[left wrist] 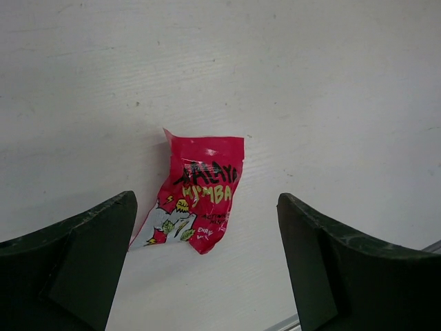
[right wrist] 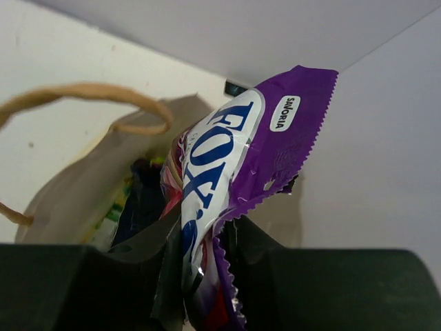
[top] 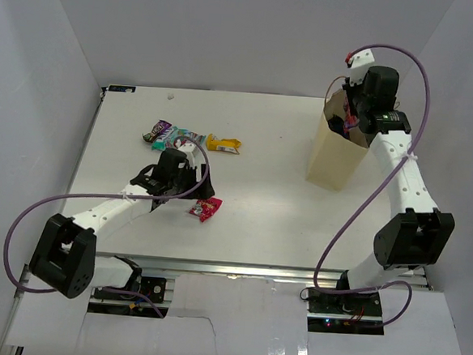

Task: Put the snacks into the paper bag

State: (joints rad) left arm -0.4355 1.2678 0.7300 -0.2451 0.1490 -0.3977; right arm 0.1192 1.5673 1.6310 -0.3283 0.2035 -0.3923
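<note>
A small red packet [top: 205, 209] lies flat on the white table [top: 267, 204]. In the left wrist view the red packet [left wrist: 196, 200] sits between my left gripper's [left wrist: 207, 238] open fingers, nearer the left one, and nothing touches it. My left gripper [top: 193, 189] hovers above it. My right gripper [top: 352, 120] is over the mouth of the tan paper bag [top: 333, 160], shut on a purple and white packet [right wrist: 231, 165]. In the right wrist view the right gripper [right wrist: 207, 238] shows with the bag [right wrist: 76, 186] below, holding a dark packet and a green-yellow one [right wrist: 114, 215].
Three more packets lie in a row at the table's back left: dark purple, teal and yellow [top: 223, 145]. The bag's loop handle [right wrist: 89, 93] arches over its mouth. White walls enclose the table.
</note>
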